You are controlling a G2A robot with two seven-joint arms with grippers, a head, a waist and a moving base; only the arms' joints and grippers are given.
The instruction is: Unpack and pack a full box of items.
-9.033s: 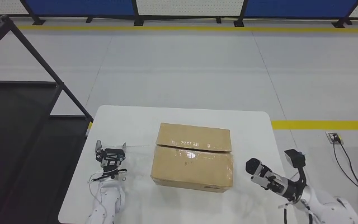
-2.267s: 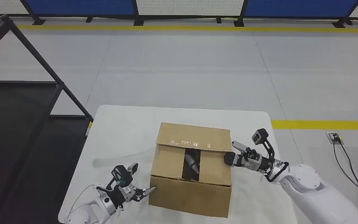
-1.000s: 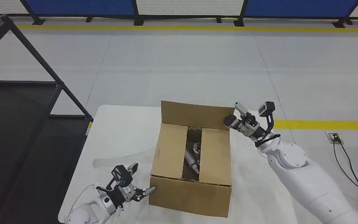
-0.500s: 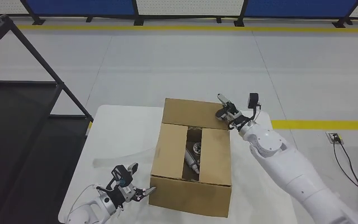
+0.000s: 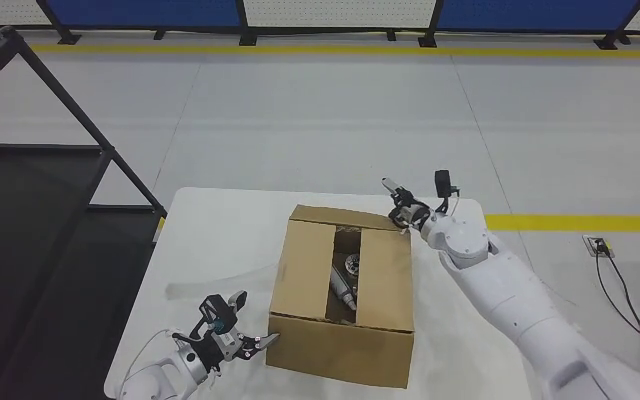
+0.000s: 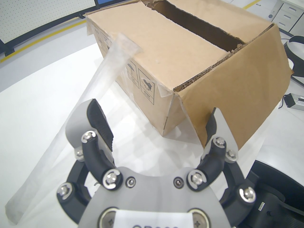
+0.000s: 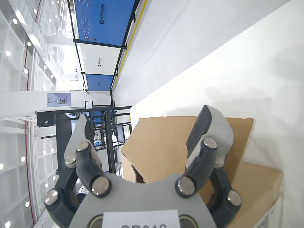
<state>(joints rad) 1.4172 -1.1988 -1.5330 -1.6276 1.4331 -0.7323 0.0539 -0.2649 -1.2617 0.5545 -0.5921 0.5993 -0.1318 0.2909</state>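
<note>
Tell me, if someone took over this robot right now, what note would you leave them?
Left tool: open, empty, at a near corner of the brown cardboard box, beside a loose strip of clear tape.
Right tool: open, empty, at the box's raised far flap.
Done: top seam open; a gap between the two inner flaps shows grey metal items inside.
To do: fold the inner flaps aside, take everything out onto the white table, then repack.
</note>
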